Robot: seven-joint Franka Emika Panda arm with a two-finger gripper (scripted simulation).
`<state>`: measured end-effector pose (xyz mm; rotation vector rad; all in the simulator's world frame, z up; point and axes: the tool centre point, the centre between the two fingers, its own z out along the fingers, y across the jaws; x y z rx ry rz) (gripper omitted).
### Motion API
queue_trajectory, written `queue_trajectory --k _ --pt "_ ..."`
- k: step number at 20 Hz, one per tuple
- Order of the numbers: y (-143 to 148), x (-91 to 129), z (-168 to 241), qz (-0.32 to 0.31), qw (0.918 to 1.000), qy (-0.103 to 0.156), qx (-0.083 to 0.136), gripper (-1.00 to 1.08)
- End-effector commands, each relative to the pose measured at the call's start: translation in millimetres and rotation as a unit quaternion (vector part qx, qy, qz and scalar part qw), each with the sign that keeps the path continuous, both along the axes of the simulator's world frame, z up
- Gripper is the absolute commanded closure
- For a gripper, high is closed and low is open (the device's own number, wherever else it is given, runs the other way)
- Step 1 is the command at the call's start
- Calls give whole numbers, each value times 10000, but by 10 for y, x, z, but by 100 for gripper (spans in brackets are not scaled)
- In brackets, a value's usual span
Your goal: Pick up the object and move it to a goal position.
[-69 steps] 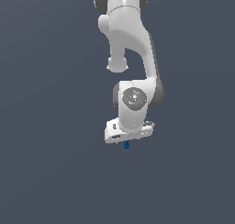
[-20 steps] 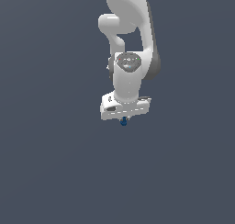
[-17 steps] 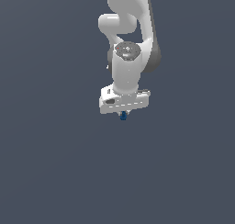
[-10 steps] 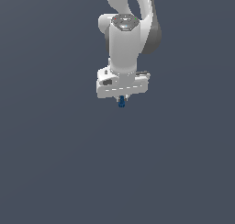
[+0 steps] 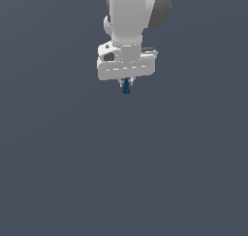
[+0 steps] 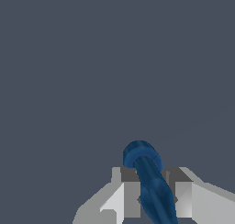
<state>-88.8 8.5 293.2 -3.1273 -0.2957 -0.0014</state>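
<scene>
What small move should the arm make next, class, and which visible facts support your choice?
Probably keep the claw shut and carry on towards the goal. The blue object sits clamped between its fingers, hanging below the hand in the exterior view, with no goal marker visible.

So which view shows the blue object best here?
The wrist view: the blue object fills the space between the pincer fingers, its rounded end clear. In the exterior view it is only a tiny blue speck under the white pincer.

No obstacle visible around the fingers (image 5: 126, 83) in either view; open room on all sides. Between them, the object (image 5: 126, 88) fills the gap.
</scene>
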Motion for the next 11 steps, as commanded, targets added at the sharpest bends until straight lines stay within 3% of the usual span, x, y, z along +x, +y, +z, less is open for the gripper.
queue_trajectory --k 1,11 --pt "-19 -86 131 1 10000 4 1 108" --pt "-56 -220 374 1 10000 4 1 108"
